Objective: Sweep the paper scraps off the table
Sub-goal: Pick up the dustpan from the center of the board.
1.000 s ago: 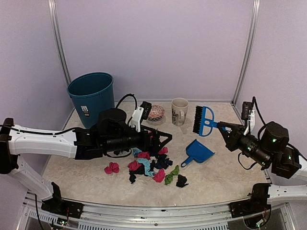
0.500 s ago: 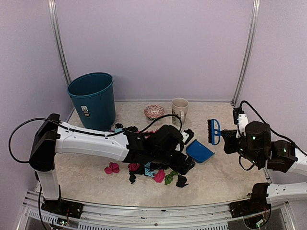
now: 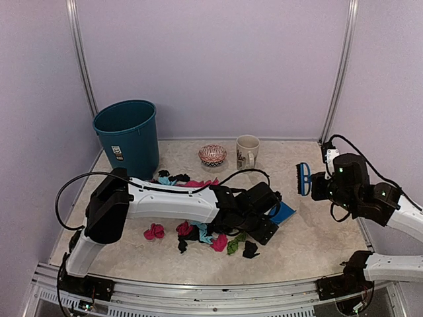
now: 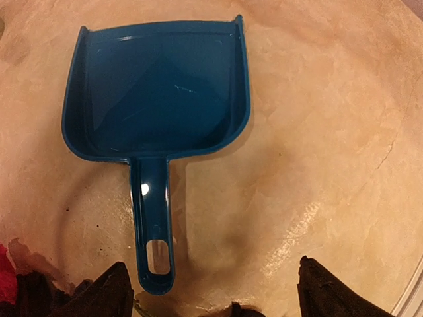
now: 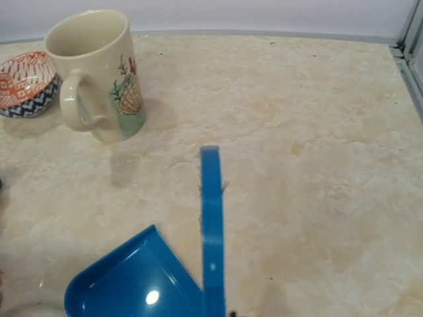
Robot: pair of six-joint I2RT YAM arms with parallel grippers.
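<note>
The paper scraps, small pink, black, light blue and green wads, lie on the table in front of my left arm, with a few more behind it. My left gripper hovers over the blue dustpan. In the left wrist view the left gripper is open wide, and the dustpan's handle lies just inside its left finger, untouched. My right gripper is shut on the blue brush, held edge-on above the table to the right of the dustpan. In the right wrist view the brush hides its fingers.
A teal bin stands at the back left. A patterned bowl and a cream mug sit by the back wall. Metal frame posts rise at the back corners.
My left arm has swung right, from above the scrap pile to over the dustpan's handle. The right arm has drawn the brush right and turned it edge-on.
</note>
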